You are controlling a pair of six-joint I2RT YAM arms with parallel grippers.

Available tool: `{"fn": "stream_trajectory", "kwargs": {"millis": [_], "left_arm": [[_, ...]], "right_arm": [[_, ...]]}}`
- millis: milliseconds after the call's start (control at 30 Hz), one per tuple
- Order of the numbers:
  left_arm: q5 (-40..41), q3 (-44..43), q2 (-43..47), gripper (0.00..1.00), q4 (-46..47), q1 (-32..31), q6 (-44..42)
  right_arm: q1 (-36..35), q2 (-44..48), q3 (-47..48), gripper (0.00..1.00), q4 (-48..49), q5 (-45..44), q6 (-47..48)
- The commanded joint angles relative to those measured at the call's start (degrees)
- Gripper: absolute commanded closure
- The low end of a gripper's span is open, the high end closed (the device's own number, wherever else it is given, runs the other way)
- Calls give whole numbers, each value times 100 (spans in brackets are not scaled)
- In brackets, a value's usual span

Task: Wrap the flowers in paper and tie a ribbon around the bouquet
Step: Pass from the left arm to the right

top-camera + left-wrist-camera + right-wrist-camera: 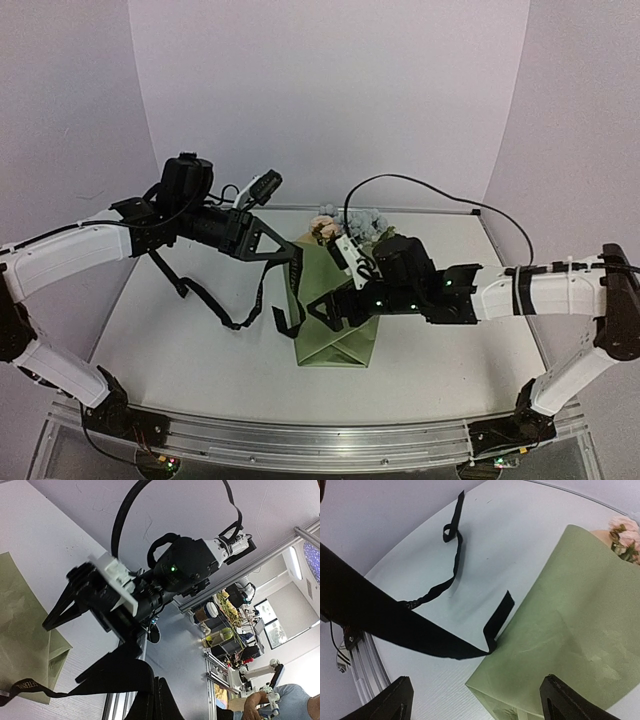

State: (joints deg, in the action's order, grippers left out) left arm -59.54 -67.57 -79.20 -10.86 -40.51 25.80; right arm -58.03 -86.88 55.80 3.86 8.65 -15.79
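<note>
So you're at the tying step; the wrapping looks done. On the white table (200, 370) the bouquet (345, 335) lies in the middle. The olive-green paper (570, 630) is folded into a cone with its narrow end toward the arms. The flowers (350, 228) show only at the far, open end.

Your left gripper (293, 252) hangs just above the cone's left side, pressed together. It appears to be pinching the ribbon (420, 632), though the pinch itself is hard to make out from above. From there the black band drops to the paper's left edge, where a short end kinks up beside the fold. The rest trails in loose loops over the table to the left. Nothing is round the cone yet.

Your right gripper (322, 312) hovers low over the near-left part of the paper, its fingers (395, 700) spread wide and holding nothing.

Next, I'd judge, the ribbon must go round the cone's narrow part. That calls for your right gripper to close on the short end by the fold. Take the band alone, not the thin paper beside it, while your left keeps the ribbon taut.
</note>
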Motion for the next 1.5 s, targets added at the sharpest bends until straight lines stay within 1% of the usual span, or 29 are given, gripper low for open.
{"fn": "stream_trajectory", "kwargs": {"millis": [0,100,233,433,500,533,633,700,733,800,833,867,900,967,1000,1033,1067,1100,1133,1200,1267,1367,1433,1467], "left_arm": [[-122,-318,172,100,12,-5,-137],[-82,-342,280,100,-47,-1,-163],[-17,-407,377,100,-171,-2,-237],[36,-415,499,100,-192,-3,-224],[62,-427,525,100,-232,-1,-230],[79,-438,530,100,-260,-1,-236],[125,-466,527,100,-344,-1,-245],[271,-441,546,99,-381,-1,-232],[383,-410,570,98,-384,-1,-216],[768,-306,666,96,-377,-1,-171],[972,-253,716,94,-379,-1,-141],[1209,-201,761,91,-395,-1,-118],[1530,-127,828,89,-416,-1,-99],[2295,43,955,80,-433,1,-27],[2550,152,1020,75,-435,5,26],[2795,243,1072,69,-430,8,62],[3081,358,1140,59,-423,6,166],[3440,476,1212,52,-398,6,275],[3798,615,1281,51,-360,8,374],[4647,814,1371,43,-419,16,663],[5610,968,1418,36,-598,23,956],[7172,1091,1309,28,-1090,99,1405],[7667,1085,1086,26,-1474,397,1794],[7698,1100,962,25,-1649,662,1974]], "right_arm": [[-263,-538,619,9,647,88,779],[-303,-857,853,9,812,118,773],[-374,-1249,1101,10,927,-126,700],[-383,-1589,1154,16,1265,-806,532],[-380,-1705,1268,25,1258,-973,486],[-382,-1743,1313,31,1250,-1075,460],[-378,-1758,1353,56,1221,-1493,287],[-380,-1662,1327,75,1195,-1752,208],[-376,-1591,1300,83,1162,-1833,177],[-383,-1362,1245,95,851,-1994,136],[-382,-1243,1233,99,594,-2097,132],[-381,-1096,1209,100,333,-2225,136],[-380,-870,1150,100,-2,-2420,144],[-383,-479,1011,100,-619,-2710,130],[-383,-302,974,100,-1006,-2850,112],[-384,-117,959,100,-1467,-3005,88],[-381,35,960,100,-1899,-3170,57],[-382,200,963,100,-2396,-3391,33],[-378,375,936,100,-2901,-3682,-2],[-378,666,780,100,-3622,-4186,-120],[-382,945,499,100,-4015,-4610,-235],[-349,1335,7,100,-4252,-4979,-423],[-320,1493,-190,100,-4333,-5063,-518],[-298,1546,-266,100,-4386,-5096,-577]]}}
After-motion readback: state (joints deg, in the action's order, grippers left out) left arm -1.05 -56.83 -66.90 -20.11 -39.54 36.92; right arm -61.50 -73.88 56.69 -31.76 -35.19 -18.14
